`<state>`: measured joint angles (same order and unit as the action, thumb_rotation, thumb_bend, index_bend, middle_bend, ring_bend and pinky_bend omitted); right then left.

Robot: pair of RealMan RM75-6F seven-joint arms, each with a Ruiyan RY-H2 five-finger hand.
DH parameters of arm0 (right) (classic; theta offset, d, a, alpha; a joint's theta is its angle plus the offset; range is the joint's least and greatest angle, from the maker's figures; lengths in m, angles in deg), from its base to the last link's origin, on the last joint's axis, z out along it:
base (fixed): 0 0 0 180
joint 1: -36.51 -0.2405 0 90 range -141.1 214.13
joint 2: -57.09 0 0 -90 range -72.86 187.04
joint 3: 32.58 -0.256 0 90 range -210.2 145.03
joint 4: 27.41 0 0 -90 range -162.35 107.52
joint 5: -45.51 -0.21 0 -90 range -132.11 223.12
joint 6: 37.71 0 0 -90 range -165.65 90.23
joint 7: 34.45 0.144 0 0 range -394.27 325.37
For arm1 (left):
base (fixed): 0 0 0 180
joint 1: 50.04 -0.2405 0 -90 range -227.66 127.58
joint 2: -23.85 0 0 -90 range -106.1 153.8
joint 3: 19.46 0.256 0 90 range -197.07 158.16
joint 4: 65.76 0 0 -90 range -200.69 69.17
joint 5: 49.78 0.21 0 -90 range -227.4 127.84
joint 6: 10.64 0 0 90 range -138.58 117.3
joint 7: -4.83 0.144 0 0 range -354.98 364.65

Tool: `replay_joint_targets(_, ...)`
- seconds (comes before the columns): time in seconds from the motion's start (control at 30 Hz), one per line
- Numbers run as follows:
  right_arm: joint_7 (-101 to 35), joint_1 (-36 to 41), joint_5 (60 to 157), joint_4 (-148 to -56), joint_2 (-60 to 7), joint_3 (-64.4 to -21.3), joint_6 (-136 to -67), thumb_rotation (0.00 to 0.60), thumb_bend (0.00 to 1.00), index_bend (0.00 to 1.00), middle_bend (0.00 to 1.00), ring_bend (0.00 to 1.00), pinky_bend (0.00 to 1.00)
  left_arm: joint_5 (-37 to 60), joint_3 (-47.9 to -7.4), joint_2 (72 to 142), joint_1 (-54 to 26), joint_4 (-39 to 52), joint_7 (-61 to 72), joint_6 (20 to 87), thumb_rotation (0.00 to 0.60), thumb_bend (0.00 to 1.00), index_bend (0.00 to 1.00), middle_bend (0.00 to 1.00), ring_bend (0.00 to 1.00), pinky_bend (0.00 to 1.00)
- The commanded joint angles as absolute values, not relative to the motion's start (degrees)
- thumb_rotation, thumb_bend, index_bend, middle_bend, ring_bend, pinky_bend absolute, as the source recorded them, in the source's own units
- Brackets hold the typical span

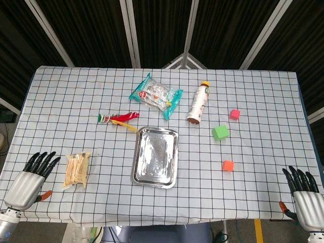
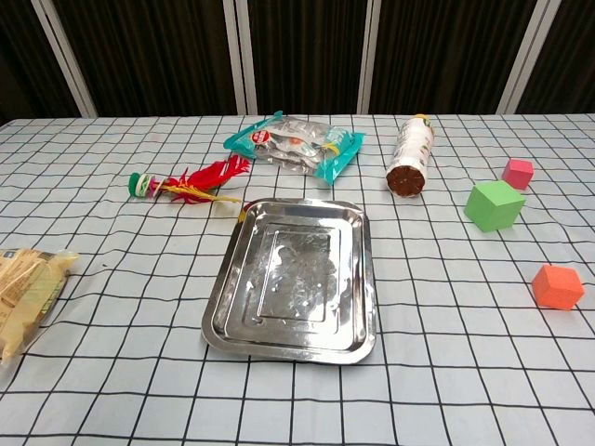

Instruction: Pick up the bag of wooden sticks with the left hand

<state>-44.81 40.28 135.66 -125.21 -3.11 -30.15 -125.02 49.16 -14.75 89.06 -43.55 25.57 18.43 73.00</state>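
the left hand is resting at the near left edge of the checked tablecloth, palm down, fingers extended, slightly spread and holding nothing. the bag of wooden sticks is lying flat on the cloth just beside this hand, on its inner side, not touching the fingers. in the chest view, only the bag is appearing at the left edge; neither hand is showing there.

the right hand is sitting at the near right corner of the table, fingers extended and slightly apart, gripping nothing.

a steel tray is lying near the centre of the cloth, to the right of the bag and apart from it. beyond the tray, a feathered shuttlecock with red and yellow plumes is lying on its side. further back, a teal snack packet is lying flat. to its right, a white bottle with a yellow cap is lying on its side, base pointing toward the near edge.

right of the bottle, a pink cube, a green cube and an orange cube are sitting apart from one another, the orange one nearest the front edge.
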Motion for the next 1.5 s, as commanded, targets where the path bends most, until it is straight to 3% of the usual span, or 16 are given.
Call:
replay_joint_targets(0.03, -44.3, 40.2, 136.1, -125.0, -3.2, -30.3, -125.4, 0.600, 0.31, 0.00, 0.00, 0.00, 0.00, 50.0, -15.0, 90.1, -43.5, 24.6, 18.7, 73.7, 0.600, 0.01, 0.00, 0.00, 0.00, 0.05)
replay_joint_targets(0.17, -43.5, 40.2, 136.3, -124.3, -3.4, -30.5, -125.8, 0.600, 0.31, 0.00, 0.00, 0.00, 0.00, 51.4, -14.7, 91.3, -41.7, 24.0, 20.4, 71.0, 0.600, 0.01, 0.00, 0.00, 0.00, 0.04)
replay_joint_targets(0.43, -42.5, 39.4, 133.7, -123.8, -3.5, -31.9, -124.5, 0.600, 0.31, 0.00, 0.00, 0.00, 0.00, 49.2, -16.1, 87.0, -34.0, 30.1, 32.6, 56.3, 0.600, 0.00, 0.00, 0.00, 0.00, 0.00)
replay_joint_targets(0.67, -43.2, 39.3, 131.0, -123.9, -3.7, -33.1, -124.2, 0.600, 0.31, 0.00, 0.00, 0.00, 0.00, 44.6, -16.2, 81.6, -28.4, 34.6, 32.4, 45.1, 0.600, 0.00, 0.00, 0.00, 0.00, 0.00)
replay_joint_targets(0.8, -43.9, 39.3, 129.7, -123.9, -3.9, -33.6, -124.0, 0.600, 0.31, 0.00, 0.00, 0.00, 0.00, 41.5, -16.5, 81.9, -25.8, 33.0, 34.5, 39.7, 0.600, 0.00, 0.00, 0.00, 0.00, 0.00)
replay_joint_targets(1.2, -44.2, 39.1, 128.7, -123.9, -3.9, -34.0, -123.7, 0.600, 0.31, 0.00, 0.00, 0.00, 0.00, 35.0, -16.8, 87.9, -22.7, 28.1, 41.3, 34.8, 0.600, 0.00, 0.00, 0.00, 0.00, 0.00)
replay_joint_targets(1.27, -44.1, 39.1, 128.8, -123.9, -3.8, -34.0, -123.8, 0.600, 0.31, 0.00, 0.00, 0.00, 0.00, 34.2, -16.9, 89.4, -22.6, 27.0, 43.7, 35.3, 0.600, 0.00, 0.02, 0.06, 0.03, 0.02)
replay_joint_targets(1.4, -44.0, 39.2, 128.7, -124.0, -3.7, -34.0, -123.9, 0.600, 0.31, 0.00, 0.00, 0.00, 0.00, 35.3, -16.9, 91.3, -22.5, 26.5, 44.9, 37.5, 0.600, 0.01, 0.23, 0.36, 0.29, 0.20)
replay_joint_targets(1.5, -43.7, 39.2, 128.7, -124.0, -3.5, -34.0, -124.0, 0.600, 0.31, 0.00, 0.00, 0.00, 0.00, 36.5, -16.7, 92.1, -22.8, 25.7, 45.5, 39.7, 0.600, 0.03, 0.31, 0.46, 0.38, 0.25)
